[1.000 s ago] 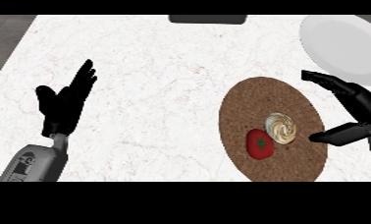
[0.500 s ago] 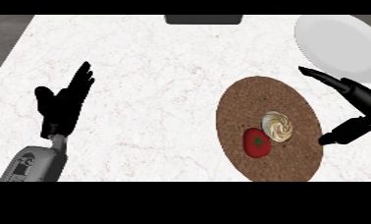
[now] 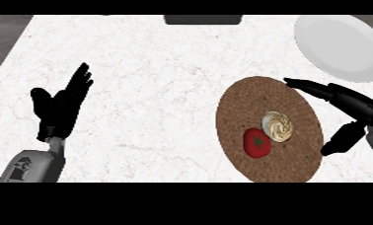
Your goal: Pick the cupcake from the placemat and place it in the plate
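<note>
Closing on the cupcake (image 3: 278,126), my open right hand (image 3: 348,115) should clear the tomato (image 3: 256,142) beside it; my left hand (image 3: 62,103) rests open.

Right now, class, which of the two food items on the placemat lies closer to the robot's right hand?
The cupcake with its pale swirled top. It sits on the side toward the right hand, while the red tomato lies farther off, toward the placemat's lower left.

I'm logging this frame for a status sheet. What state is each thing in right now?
Cupcake: upright on the placemat, not held.
Tomato: on the placemat, touching the cupcake.
Placemat: flat on the counter.
Plate: nothing on it, beyond the placemat.
Right robot hand: open, at the placemat's right edge, thumb and fingers apart.
Left robot hand: open, resting at the left, fingers up.
</note>
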Tool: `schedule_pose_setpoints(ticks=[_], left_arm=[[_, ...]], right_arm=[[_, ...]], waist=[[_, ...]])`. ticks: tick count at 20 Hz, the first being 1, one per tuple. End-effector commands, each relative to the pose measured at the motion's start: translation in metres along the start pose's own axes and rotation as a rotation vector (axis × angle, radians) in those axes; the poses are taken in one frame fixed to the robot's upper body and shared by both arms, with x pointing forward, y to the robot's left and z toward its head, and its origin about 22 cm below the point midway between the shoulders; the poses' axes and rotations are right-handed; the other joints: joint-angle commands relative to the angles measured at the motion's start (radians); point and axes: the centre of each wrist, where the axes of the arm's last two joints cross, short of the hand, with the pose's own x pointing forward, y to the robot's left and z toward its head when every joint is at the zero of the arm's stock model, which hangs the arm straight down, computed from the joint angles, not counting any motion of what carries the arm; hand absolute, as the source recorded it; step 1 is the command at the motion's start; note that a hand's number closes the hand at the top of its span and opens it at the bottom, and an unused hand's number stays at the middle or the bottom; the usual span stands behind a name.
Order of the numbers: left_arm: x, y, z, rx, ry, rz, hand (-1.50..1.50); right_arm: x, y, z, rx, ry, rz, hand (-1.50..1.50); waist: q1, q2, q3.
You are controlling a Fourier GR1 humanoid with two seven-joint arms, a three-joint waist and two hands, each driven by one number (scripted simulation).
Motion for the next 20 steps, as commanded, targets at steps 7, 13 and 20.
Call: schedule_pose_setpoints(ticks=[7, 13, 20], left_arm=[[0.001, 0.006, 0.002, -0.010, -0.018, -0.006, 0.00], [0.008, 0.001, 0.009, -0.018, 0.001, 0.001, 0.00], [-0.006, -0.005, -0.001, -0.005, -0.011, -0.014, 0.00]], right_arm=[[0.017, 0.001, -0.018, 0.132, 0.091, 0.154, -1.50], [0.026, 0.004, -0.061, 0.213, 0.124, 0.168, -1.50], [0.017, 0.056, -0.060, 0.195, 0.150, 0.200, -1.50]], waist=[[0.000, 0.000, 0.000], [0.007, 0.000, 0.000], [0.000, 0.001, 0.000]])
